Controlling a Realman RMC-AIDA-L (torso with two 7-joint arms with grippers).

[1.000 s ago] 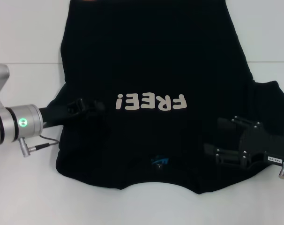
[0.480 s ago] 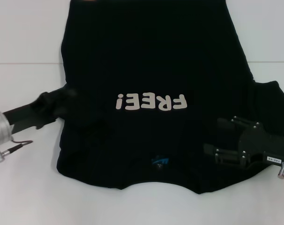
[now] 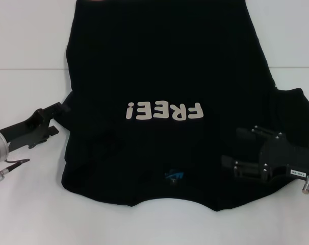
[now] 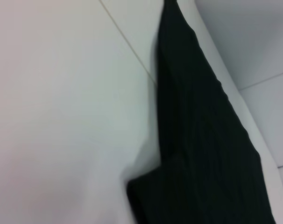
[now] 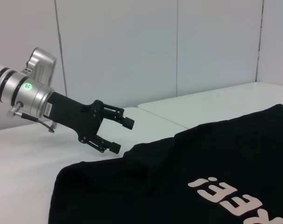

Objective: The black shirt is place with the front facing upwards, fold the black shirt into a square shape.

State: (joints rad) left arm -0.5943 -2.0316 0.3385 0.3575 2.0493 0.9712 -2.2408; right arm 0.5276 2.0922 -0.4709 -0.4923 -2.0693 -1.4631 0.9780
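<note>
**Shirt flat, left sleeve mostly tucked, both jaws empty**

Black shirt (image 3: 164, 76) lies front-up on the white worktop (image 3: 27, 41), collar at the near edge, hem at the far edge running out of the head view. "FREE!" lettering (image 3: 164, 111) reads upside down from the head camera. Small blue neck label (image 3: 174, 175) sits just inside the collar.

Left side of the shirt shows a small corner of sleeve sticking out; right sleeve (image 3: 297, 109) is spread out flat on the worktop.

Left gripper (image 3: 55, 120) is just off the shirt's left edge, low over bare worktop. In the right wrist view the left gripper (image 5: 120, 135) has its jaws parted and holding nothing, tips close to the shirt's edge but clear of the cloth.

Right gripper (image 3: 233, 150) sits over the shirt's near-right shoulder area, jaws wide, pointing left, nothing gripped. Can't tell if it touches the fabric.
</note>
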